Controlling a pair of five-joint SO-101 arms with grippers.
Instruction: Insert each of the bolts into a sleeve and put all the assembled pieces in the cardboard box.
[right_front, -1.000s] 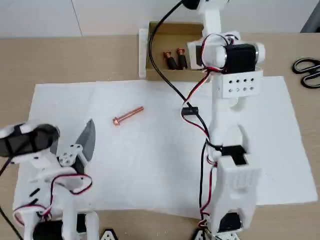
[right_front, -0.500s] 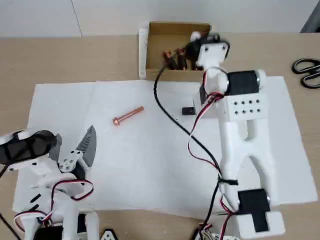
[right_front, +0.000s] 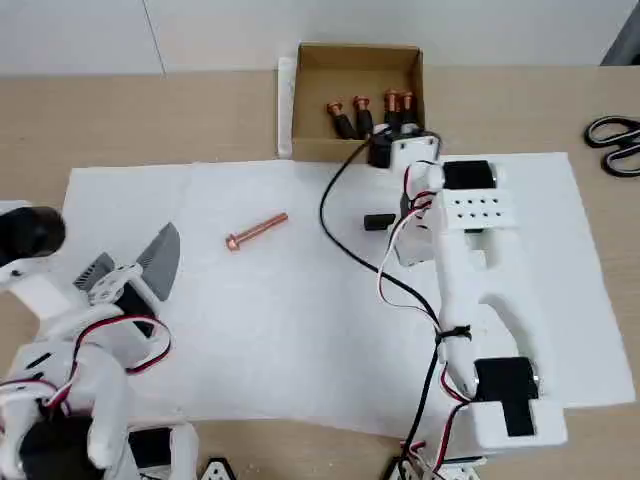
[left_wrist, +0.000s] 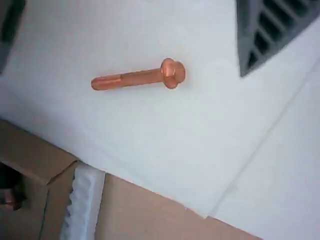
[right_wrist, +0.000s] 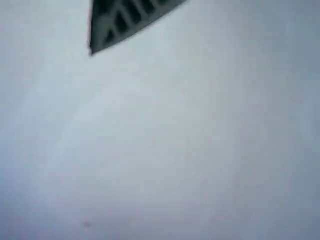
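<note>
A lone copper bolt (right_front: 257, 231) lies on white paper (right_front: 300, 330) just ahead of the left gripper (right_front: 135, 255), whose jaws stand apart and empty. Small, rigid and light, its smooth shank looks liable to roll, so a pinch across mid-shank seems safest. The cardboard box (right_front: 300, 90) sits just beyond the right gripper (right_front: 392, 152), and whether that one is open cannot be told.
</note>
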